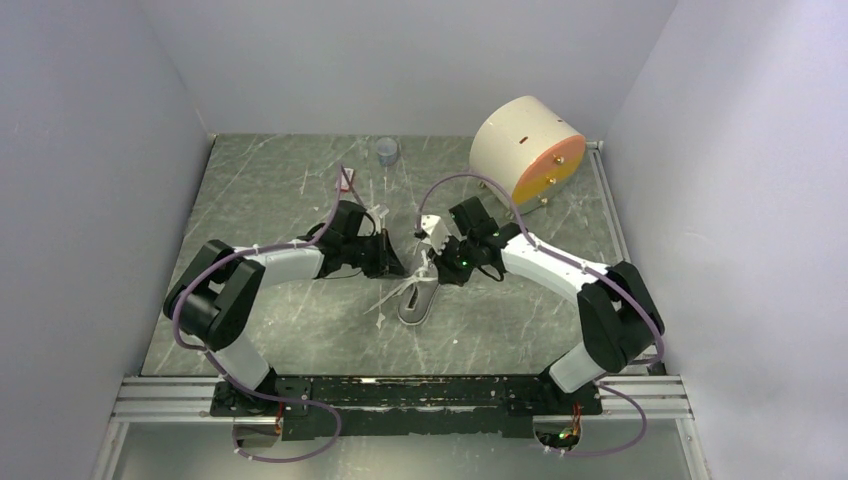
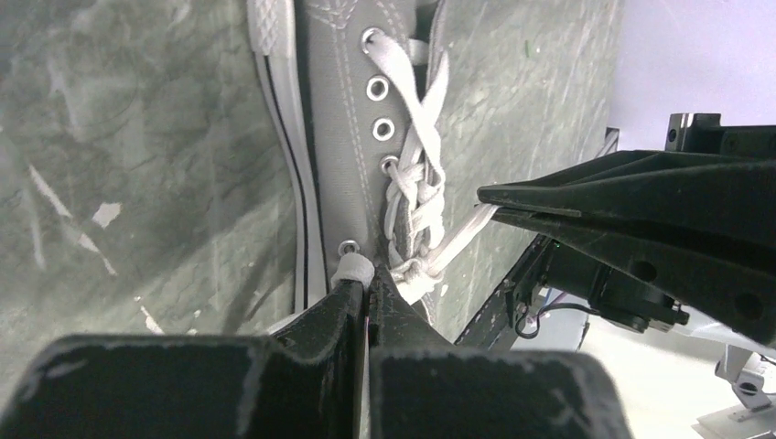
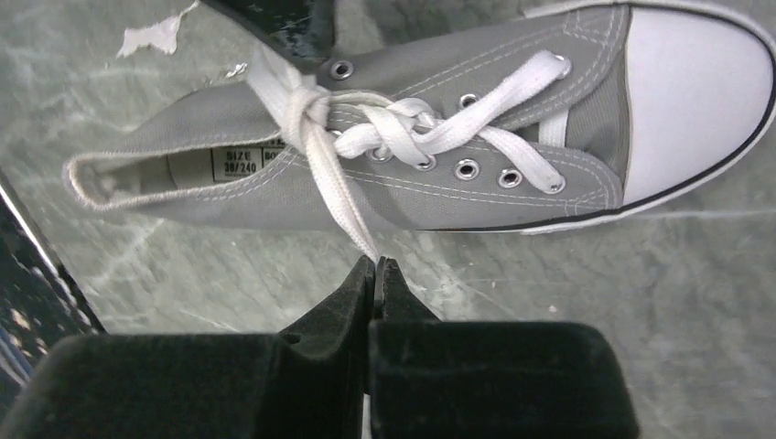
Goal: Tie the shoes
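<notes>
One grey canvas shoe [image 1: 420, 303] with a white toe cap lies on its sole on the table between the two arms. Its white laces [image 3: 414, 128] are crossed into a first knot [image 3: 305, 108] near the top eyelets. My left gripper [image 2: 368, 279] is shut on a lace strand beside the top eyelet, and a white bit of lace shows at its tips. My right gripper [image 3: 376, 263] is shut on the other strand, which runs taut from the knot across the shoe's side. In the top view the left gripper [image 1: 397, 268] and the right gripper [image 1: 432, 268] sit close together over the shoe's ankle end.
A cream cylinder with an orange face [image 1: 527, 148] lies at the back right. A small grey cup [image 1: 387, 151] and a small reddish item [image 1: 346, 181] sit at the back. Grey walls close in both sides of the scratched green tabletop [image 1: 280, 320].
</notes>
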Robot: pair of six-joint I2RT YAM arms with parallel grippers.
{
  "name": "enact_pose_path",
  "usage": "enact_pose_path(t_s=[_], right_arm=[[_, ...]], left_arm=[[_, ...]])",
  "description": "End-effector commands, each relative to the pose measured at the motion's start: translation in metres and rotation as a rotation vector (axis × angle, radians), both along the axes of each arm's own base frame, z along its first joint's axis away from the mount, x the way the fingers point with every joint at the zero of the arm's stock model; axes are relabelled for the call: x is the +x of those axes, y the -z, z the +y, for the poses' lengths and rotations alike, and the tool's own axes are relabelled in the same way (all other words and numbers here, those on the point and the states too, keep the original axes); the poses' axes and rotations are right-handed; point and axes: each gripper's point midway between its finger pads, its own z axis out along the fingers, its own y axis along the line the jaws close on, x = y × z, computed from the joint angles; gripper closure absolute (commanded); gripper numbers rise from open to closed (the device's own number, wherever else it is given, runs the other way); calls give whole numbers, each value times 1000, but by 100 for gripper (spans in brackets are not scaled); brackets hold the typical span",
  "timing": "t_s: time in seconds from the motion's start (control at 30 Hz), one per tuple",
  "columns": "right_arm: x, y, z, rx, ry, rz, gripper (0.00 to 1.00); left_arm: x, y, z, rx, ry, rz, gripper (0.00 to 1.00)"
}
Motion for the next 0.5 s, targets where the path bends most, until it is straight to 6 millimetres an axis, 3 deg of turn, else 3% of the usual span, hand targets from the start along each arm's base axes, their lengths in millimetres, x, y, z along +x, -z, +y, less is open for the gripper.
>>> enact_pose_path(t_s=[0.0, 0.13, 0.3, 0.47], right_arm=[[8, 12, -14, -51, 292, 103, 100], [33, 11, -29, -31, 627, 177, 100], [39, 16, -32, -47, 721, 257, 100], [27, 37, -42, -38, 737, 368, 100]], left_arm=[[1, 11, 19, 94, -50, 14, 95], [-4, 20, 30, 158, -66, 32, 95], [-11, 28, 38, 179, -82, 51, 95], [-17, 35, 40, 177, -91, 69, 95]])
